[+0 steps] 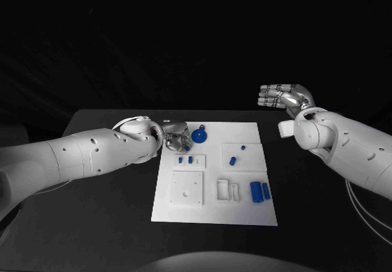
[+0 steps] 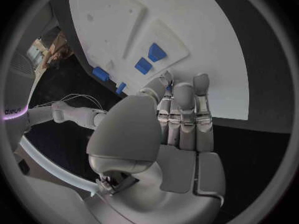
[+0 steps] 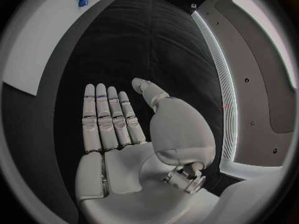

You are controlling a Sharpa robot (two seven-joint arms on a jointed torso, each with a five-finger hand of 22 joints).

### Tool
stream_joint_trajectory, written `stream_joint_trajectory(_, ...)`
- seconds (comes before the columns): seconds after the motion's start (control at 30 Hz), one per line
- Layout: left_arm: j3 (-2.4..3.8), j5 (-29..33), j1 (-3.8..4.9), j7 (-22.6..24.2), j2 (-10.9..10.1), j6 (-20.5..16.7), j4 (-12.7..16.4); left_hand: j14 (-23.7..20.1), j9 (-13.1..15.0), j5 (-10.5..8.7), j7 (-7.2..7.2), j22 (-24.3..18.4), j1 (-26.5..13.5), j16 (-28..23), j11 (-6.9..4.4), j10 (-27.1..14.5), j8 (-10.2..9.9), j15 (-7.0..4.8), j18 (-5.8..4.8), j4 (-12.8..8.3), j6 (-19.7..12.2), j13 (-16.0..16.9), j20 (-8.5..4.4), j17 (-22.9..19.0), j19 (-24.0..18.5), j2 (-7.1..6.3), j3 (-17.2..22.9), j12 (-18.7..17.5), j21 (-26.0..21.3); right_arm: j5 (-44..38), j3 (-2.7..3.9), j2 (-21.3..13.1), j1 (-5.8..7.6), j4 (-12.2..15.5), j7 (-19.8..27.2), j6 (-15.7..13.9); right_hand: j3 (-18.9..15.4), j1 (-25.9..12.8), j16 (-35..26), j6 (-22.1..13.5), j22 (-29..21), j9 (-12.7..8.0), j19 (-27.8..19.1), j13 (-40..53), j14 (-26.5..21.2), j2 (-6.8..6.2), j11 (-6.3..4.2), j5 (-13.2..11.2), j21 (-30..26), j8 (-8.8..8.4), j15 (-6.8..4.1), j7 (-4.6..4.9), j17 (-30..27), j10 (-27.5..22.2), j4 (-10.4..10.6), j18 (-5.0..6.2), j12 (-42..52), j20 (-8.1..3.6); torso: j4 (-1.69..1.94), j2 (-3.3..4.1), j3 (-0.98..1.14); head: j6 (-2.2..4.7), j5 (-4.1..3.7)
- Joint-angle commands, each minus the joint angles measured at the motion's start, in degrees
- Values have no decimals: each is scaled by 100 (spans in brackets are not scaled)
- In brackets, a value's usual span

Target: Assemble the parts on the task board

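The silver left hand hovers with curled fingers over the far left corner of the flat white rectangular task board, just beside a round blue disc-shaped part, holding a small blue part, while the silver right hand floats empty and flat-fingered off the board's far right.

Black table under dim light, plain black backdrop beyond its far edge.

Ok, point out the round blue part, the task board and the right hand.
round blue part [image 1: 199, 135], head view, its disc face
task board [image 1: 245, 211], head view, bare near corner
right hand [image 1: 282, 95], head view, curled fingers
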Motion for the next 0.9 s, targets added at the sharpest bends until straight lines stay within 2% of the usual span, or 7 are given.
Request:
stream_joint_trajectory(0.03,-34,-68,-38,-42,-4,154,-1,5,2,-26,20,116,-14,15,3,-19,7,23,110,-49,-67,6,19,-4,-17,38,1,-24,36,7,2,-1,-5,7,50,90,-12,-52,-31,47,-7,-3,5,-9,36,10,11,33,11,-5,2,8,-5,34,28,47,-28,-2,0,1,3,4,7)
stream_joint_trajectory(0.2,-34,-7,-38,-42,-8,132,9,-13,-2,-50,38,113,-41,11,37,-120,3,42,118,-46,-193,5,31,-9,-30,10,33,-26,36,7,2,-7,-9,13,58,67,-12,-52,-31,47,-7,-3,5,-9,36,10,11,33,11,-5,2,8,-5,34,28,47,-28,-2,-3,1,5,5,8)
stream_joint_trajectory(0.47,-34,104,-38,-111,-33,99,-6,-59,-14,-141,-42,97,-98,-40,132,-420,2,97,149,-9,-1076,2,73,-40,-48,-180,212,-26,-14,7,2,-32,-13,6,71,11,-71,-51,-30,6,-8,-4,-46,-8,-12,-7,28,36,6,-6,26,19,-5,-11,16,37,-29,13,-9,2,9,2,9)
stream_joint_trajectory(0.57,-34,117,-38,-144,-41,70,-12,-73,-14,-152,-15,95,-113,-54,160,-484,1,115,160,27,-1148,1,88,-49,-47,-259,288,-27,-45,6,2,-45,-15,15,75,0,-87,-43,-32,3,-8,-4,-56,-8,-20,-5,32,35,7,-6,31,20,-6,-23,8,38,-29,16,-11,1,6,9,7)
stream_joint_trajectory(0.7,-33,121,-38,-201,-52,10,-22,-139,-22,-137,4,86,-118,-106,239,-705,-6,159,177,60,-1424,1,122,-76,-76,-387,322,-26,-111,-15,2,-69,-21,30,72,-2,-101,-36,-31,3,-8,-4,-65,-8,-25,-3,36,33,7,-6,38,21,-6,-33,1,38,-27,20,-6,0,6,2,2)
stream_joint_trajectory(0.77,-33,121,-38,-229,-59,-38,-32,-158,-22,-33,13,88,-107,-128,262,-782,-6,176,194,64,-1447,-1,139,-92,-82,-434,350,-26,-138,-25,2,-83,-24,34,68,16,-115,-27,-31,13,-8,-3,-75,-8,-31,0,34,27,7,-5,45,18,-6,-28,-11,38,-24,24,-4,-1,5,2,-3)
stream_joint_trajectory(0.9,-32,120,-38,-272,-82,-170,-69,-159,-24,-25,21,97,-92,-157,275,-798,-8,187,224,90,-1486,-2,161,-121,-59,-501,401,-27,-195,-126,2,-125,-38,46,60,78,-115,-15,-29,47,-4,-3,-39,-9,8,10,23,15,21,-5,36,9,-4,4,-32,50,-25,14,-2,-1,3,12,-3)
